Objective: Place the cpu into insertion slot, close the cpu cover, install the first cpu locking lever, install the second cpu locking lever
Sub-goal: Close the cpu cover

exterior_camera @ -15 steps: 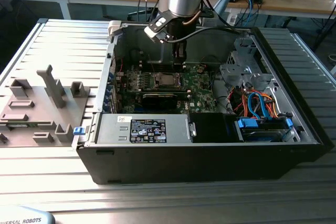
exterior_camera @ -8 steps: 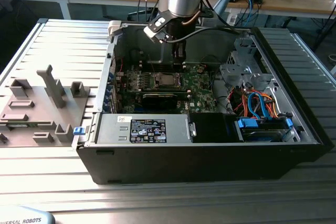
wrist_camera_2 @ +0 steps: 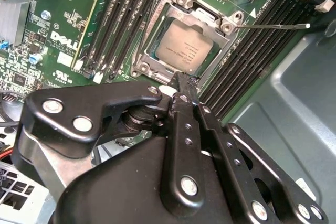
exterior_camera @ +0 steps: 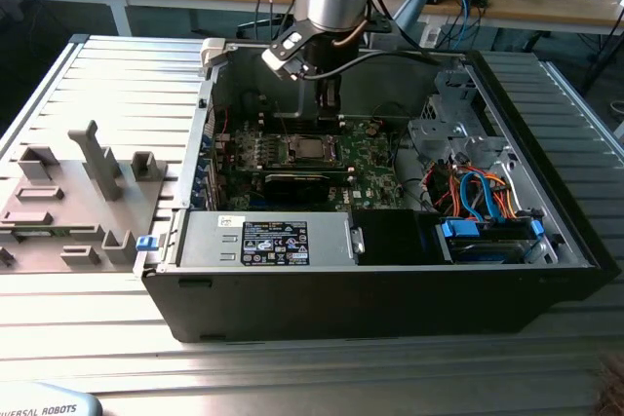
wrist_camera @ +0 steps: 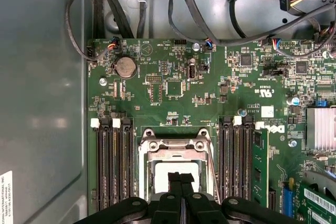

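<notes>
inside the open computer case [exterior_camera: 390, 309] on the slatted bench [exterior_camera: 97, 75], the cpu [wrist_camera_2: 185, 48] lies flat in the insertion slot [wrist_camera_2: 143, 67] on the green board [wrist_camera: 173, 59], metal top up. it is square, so we find no long axis. its edges run in line with the slot's rim and with the memory slots [wrist_camera_2: 113, 19] on either side. the cpu cover [wrist_camera_2: 206, 18] appears to lie down around it, with the chip showing through the cut-out.

our pincer [wrist_camera_2: 181, 80] has its two fingers pressed together and holds nothing. its tip hangs just over one edge of the cover, near touching. a thin locking lever [wrist_camera_2: 273, 25] sticks out from a corner of the slot across the memory slots and looks unlatched.

we judge the lever work to be in hand. to do it well we should press the closed tip on the rod itself, low and steady, swing it about its hinge, and keep off the chip.
</notes>
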Robot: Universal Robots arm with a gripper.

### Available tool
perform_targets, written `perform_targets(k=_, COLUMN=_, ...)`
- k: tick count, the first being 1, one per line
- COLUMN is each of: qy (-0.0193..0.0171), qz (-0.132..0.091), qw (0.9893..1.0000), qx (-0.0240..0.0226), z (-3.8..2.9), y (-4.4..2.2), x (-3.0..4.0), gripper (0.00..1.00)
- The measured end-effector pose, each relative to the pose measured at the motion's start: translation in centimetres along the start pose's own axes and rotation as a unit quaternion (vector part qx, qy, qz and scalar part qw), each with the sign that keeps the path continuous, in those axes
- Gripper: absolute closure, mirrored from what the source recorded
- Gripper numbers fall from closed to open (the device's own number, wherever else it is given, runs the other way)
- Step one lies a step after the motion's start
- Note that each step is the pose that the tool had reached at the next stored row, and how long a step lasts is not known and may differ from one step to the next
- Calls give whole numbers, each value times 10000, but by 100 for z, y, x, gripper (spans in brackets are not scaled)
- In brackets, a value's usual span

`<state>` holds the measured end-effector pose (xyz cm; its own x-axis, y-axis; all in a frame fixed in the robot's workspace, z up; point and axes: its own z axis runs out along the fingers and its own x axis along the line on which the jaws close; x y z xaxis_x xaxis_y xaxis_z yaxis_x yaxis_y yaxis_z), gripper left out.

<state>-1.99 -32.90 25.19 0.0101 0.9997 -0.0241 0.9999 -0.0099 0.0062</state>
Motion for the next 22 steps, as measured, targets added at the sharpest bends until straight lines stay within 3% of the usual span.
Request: perform_targets(k=22, qy=0, qz=-1, qw=10000, qx=0, z=8, y=-65, x=-1, gripper=89)
